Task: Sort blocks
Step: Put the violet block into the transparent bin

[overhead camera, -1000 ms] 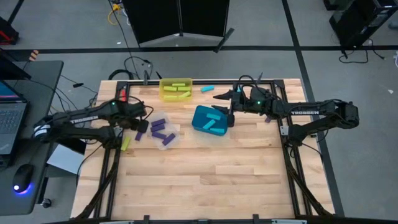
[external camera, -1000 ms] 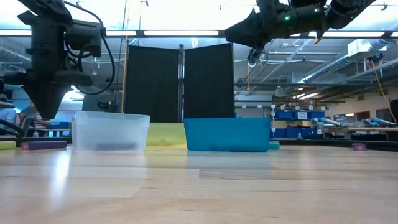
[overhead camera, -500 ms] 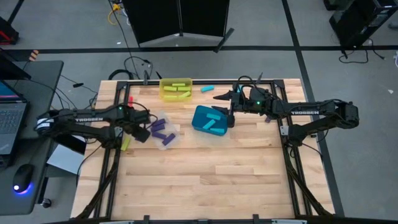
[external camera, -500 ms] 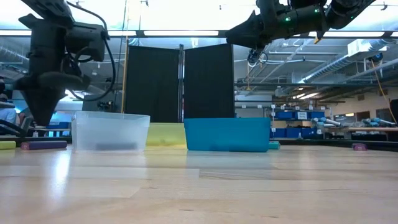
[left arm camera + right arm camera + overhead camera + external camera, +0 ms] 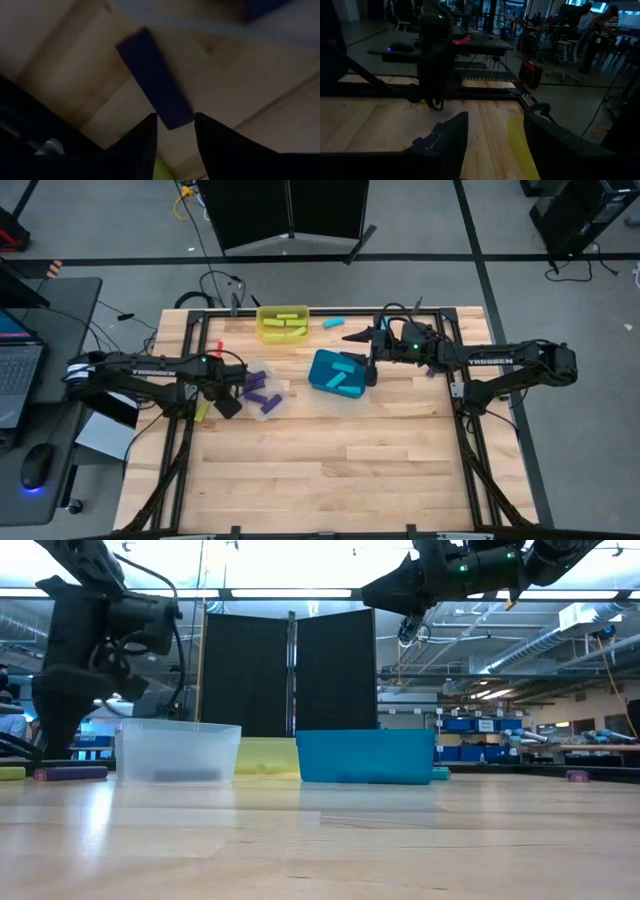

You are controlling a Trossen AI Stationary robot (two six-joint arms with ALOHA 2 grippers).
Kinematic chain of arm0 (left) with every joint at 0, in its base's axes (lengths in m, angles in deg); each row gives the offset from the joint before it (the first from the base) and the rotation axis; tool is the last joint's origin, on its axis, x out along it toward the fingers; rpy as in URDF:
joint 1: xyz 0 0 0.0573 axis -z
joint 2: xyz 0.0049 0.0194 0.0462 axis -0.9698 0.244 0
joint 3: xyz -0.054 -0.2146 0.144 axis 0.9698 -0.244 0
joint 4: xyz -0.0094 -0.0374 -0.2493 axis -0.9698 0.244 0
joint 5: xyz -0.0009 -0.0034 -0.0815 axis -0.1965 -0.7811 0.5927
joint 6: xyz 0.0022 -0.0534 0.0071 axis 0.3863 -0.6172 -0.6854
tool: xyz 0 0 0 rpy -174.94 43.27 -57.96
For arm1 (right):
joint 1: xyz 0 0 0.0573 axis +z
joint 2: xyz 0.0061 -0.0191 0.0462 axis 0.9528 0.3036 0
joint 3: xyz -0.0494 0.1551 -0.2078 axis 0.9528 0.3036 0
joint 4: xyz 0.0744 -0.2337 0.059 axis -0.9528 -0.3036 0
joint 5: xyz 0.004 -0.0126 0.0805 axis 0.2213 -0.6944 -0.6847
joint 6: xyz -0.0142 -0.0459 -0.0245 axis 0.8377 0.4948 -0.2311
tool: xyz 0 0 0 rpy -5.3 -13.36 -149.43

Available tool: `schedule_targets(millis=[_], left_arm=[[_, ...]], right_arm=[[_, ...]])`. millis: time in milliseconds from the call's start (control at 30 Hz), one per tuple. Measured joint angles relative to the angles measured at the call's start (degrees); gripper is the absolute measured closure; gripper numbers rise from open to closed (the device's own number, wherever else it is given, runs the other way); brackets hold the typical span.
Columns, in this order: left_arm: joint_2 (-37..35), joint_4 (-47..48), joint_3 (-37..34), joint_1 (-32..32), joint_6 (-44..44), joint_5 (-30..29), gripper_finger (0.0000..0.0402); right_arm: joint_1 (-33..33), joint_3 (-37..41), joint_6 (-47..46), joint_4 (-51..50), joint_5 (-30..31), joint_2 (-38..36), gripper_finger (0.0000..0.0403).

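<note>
My left gripper is low over the table, just left of the clear bin. It is open. In the left wrist view its fingertips stand on either side of the near end of a purple block that lies flat on the wood. The gripper hides that block in the high view. More purple blocks lie in the clear bin. My right gripper hangs open, high above the teal bin, which holds cyan blocks.
The yellow bin with yellow-green blocks sits at the far edge. Loose on the table are a yellow-green block beside my left gripper, a cyan block and a purple block on the right. The near half of the table is bare wood.
My left gripper has moved toward the table's near edge and down, turning as it went, and now stands close over the purple block beside the clear bin. The right arm has kept still.
</note>
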Motion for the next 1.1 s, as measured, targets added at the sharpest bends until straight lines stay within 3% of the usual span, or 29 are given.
schedule_targets(millis=[367,1100], left_arm=[[2.4,-4.4,-1.1,1.0,-2.2,-2.4,0.0205],[2.4,-8.1,-4.9,1.0,-7.4,-3.2,0.0199]], right_arm=[[1.2,0.0,-0.6,0.0,0.0,0.0,0.0199],[1.3,0.0,-1.3,0.0,0.2,0.0,0.0199]])
